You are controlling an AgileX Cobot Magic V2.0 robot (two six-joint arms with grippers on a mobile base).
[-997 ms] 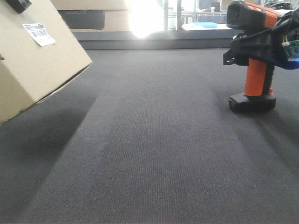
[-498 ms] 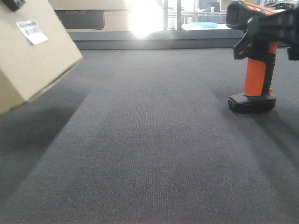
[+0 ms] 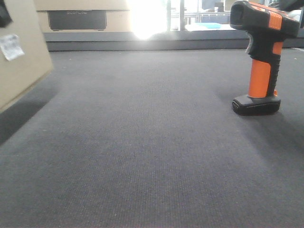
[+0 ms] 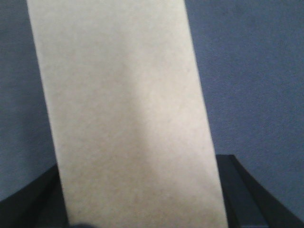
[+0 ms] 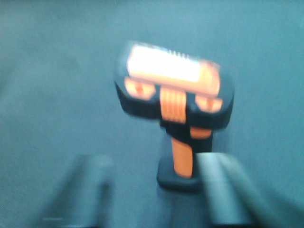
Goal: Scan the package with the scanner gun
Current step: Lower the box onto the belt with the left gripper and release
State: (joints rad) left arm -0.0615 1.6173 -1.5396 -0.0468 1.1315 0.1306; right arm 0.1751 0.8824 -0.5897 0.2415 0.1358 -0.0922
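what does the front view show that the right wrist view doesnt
Only the front view shows the package at the left edge with its white barcode sticker, plus the wider tan box with a dark panel at the back.

Only the right wrist view shows the right claw's blurred fingers spread open with nothing between them, and the top of the scanner's head.

Both show the scanner gun standing upright on its black foot on the dark grey carpet, ungripped.

The package (image 3: pixel 19 57) sits far left, the scanner gun (image 3: pixel 260 57) upright far right, well apart.
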